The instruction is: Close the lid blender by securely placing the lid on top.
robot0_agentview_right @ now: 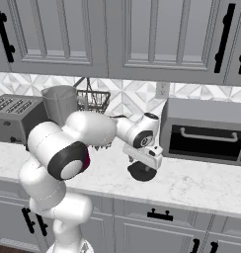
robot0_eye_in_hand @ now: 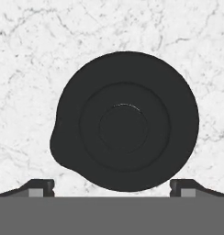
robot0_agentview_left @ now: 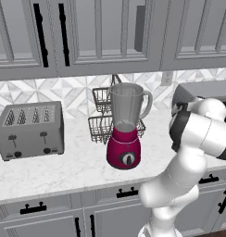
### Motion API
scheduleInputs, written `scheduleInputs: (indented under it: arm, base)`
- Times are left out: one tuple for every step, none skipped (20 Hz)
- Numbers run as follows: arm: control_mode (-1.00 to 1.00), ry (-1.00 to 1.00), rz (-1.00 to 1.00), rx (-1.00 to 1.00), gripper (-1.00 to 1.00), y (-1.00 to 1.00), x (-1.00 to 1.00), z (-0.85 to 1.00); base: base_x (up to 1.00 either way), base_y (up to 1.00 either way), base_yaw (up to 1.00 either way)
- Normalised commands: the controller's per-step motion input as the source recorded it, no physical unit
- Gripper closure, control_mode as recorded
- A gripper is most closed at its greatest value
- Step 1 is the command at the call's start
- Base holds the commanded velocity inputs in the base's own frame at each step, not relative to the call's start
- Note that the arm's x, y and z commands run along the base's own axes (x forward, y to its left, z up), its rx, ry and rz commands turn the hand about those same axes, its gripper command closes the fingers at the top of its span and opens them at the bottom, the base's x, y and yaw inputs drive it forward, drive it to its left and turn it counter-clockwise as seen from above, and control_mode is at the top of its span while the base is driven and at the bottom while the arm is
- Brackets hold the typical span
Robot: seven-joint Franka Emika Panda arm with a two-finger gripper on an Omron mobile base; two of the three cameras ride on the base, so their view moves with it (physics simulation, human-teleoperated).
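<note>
One black lid [robot0_eye_in_hand: 125, 121] flat on marble, spout lobe lower-left; blender [robot0_agentview_left: 125, 126] upright, uncovered; fingers [robot0_eye_in_hand: 112, 187] wide apart, empty.

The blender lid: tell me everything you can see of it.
The blender lid is a black, matte, round disc with raised concentric rings, a central knob and a small lip bulging at one edge. It lies flat on the white marble counter, off the jar, to the right of the blender and in front of the dark oven. The gripper hovers directly above it, fingers spread on either side, not touching.
</note>
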Motion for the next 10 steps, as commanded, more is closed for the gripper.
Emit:
scheduleInputs:
  arm:
    - [-1.0,-0.02,0.0,0.0,-1.0,-0.09,0.06,-0.14]
    - [-1.0,-0.01,0.0,0.0,-1.0,-0.07,0.0,-0.15]
    - [-1.0,-0.01,0.0,0.0,-1.0,0.0,0.0,-0.16]
    - [-1.0,0.0,0.0,-0.01,-1.0,0.0,0.0,-0.21]
    - [-1.0,0.0,0.0,-0.01,-1.0,0.0,0.05,-0.23]
    - [-1.0,0.0,0.0,0.0,-1.0,0.0,0.16,-0.22]
    - [-1.0,0.0,0.0,0.0,-1.0,0.0,0.16,-0.2]
    - [-1.0,0.0,0.0,0.0,-1.0,0.0,0.11,-0.17]
    - [-1.0,0.0,0.0,0.0,-1.0,0.0,0.11,-0.17]
    - [-1.0,0.0,0.0,0.0,-1.0,0.0,0.11,-0.18]
  base:
    - [0.0,0.0,0.0]
    - [0.0,0.0,0.0]
    - [0.0,0.0,0.0]
    - [0.0,0.0,0.0]
    - [0.0,0.0,0.0]
    - [0.0,0.0,0.0]
    - [0.0,0.0,0.0]
    - [0.0,0.0,0.0]
    - [0.0,0.0,0.0]
    - [0.0,0.0,0.0]
